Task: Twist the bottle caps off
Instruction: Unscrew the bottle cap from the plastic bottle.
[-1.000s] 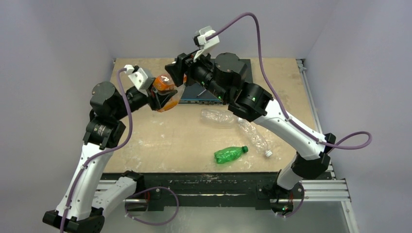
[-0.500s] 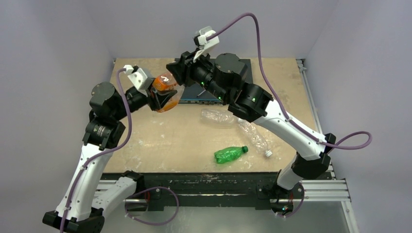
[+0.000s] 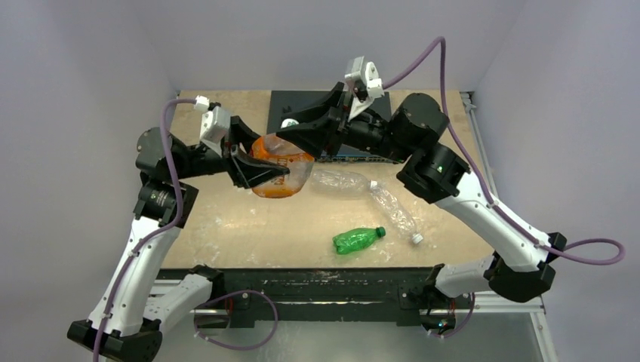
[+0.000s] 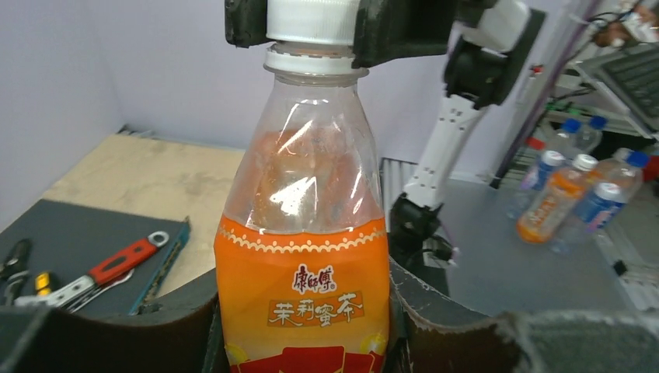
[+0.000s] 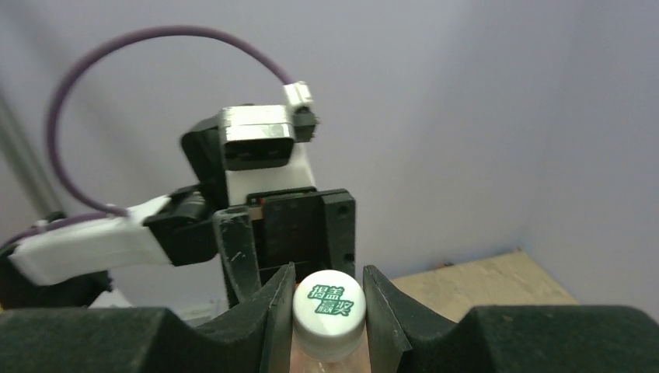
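Your left gripper [image 3: 263,172] is clamped round the orange-label bottle [image 4: 303,256], holding it above the table [image 3: 226,226]. Your right gripper [image 5: 327,291] pinches its white cap [image 4: 312,19], which seems seated on the neck. The green bottle [image 3: 355,240], a clear bottle [image 3: 340,181] and a second clear bottle [image 3: 396,213] lie on the table.

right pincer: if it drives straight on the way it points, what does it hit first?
The white cap that the right pincer is shut on, then the orange-label bottle under it. The left pincer grips that bottle further along; depth unclear.
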You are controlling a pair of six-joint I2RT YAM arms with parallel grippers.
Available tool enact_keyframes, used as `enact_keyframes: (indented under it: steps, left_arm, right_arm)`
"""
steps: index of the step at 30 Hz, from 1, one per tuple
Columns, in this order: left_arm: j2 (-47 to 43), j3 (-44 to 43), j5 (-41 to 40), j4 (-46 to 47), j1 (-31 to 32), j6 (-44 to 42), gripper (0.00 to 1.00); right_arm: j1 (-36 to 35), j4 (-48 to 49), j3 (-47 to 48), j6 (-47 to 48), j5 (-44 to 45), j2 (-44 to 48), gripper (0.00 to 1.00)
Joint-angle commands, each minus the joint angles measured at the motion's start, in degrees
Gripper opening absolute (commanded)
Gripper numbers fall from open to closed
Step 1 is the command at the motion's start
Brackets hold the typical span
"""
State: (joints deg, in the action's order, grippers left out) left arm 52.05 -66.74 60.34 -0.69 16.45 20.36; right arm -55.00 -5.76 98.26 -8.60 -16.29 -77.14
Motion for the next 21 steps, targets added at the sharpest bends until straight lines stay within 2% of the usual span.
enact_keyframes:
  steps: [1, 3, 8, 11, 14, 15, 16, 17, 18, 19, 21]
  left_arm:
    - [1.25, -2.24, 8.66, 13.76, -0.63, 18.02, 0.00]
    - [1.62, -2.08, 9.09, 16.82, -0.63, 21.87, 0.00]
    - [1.77, -2.14, 7.96, 18.66, -0.63, 24.18, 0.00]
    - [2.17, -1.99, 8.16, 19.96, -0.63, 25.21, 0.00]
    - [2.03, -1.99, 8.48, 17.78, -0.63, 23.16, 0.00]
    - [1.93, -2.07, 8.37, 16.59, -0.63, 21.93, 0.00]
    - [1.77, -2.19, 8.01, 14.90, -0.63, 20.56, 0.00]
    - [1.66, -2.43, 7.25, 12.55, -0.63, 18.30, 0.00]
    - [1.53, -3.06, 6.20, 8.97, -0.63, 14.08, 0.00]
    - [1.44, -3.71, 4.72, 5.32, -0.63, 10.50, 0.00]
    - [0.98, -4.38, 0.81, -0.95, -0.63, 3.80, 0.00]
  right_arm:
    - [3.00, 7.74, 0.35, -2.24, -25.06, 2.73, 0.00]
    - [3.61, 7.83, 1.12, -3.15, -32.10, 1.65, 0.00]
    - [4.47, 9.91, -0.35, -4.09, -42.13, 0.51, 0.00]
    - [5.17, 8.70, 0.41, -4.07, -42.49, -0.42, 0.00]
    - [5.43, 5.42, 1.66, -2.13, -38.42, -0.54, 0.00]
    - [5.43, 3.67, 2.20, -1.42, -35.65, -0.55, 0.11]
    - [5.43, 2.59, 2.63, -1.19, -31.62, -0.41, 0.31]
    - [5.43, 2.13, 2.56, -1.27, -27.39, -0.07, 0.55]
    - [5.43, 1.58, 2.64, -1.56, -21.17, 0.20, 0.83]
    - [5.36, 1.10, 3.05, -1.90, -14.92, 0.31, 0.97]
    - [5.30, 1.10, 3.57, -3.63, -5.07, 0.28, 0.99]
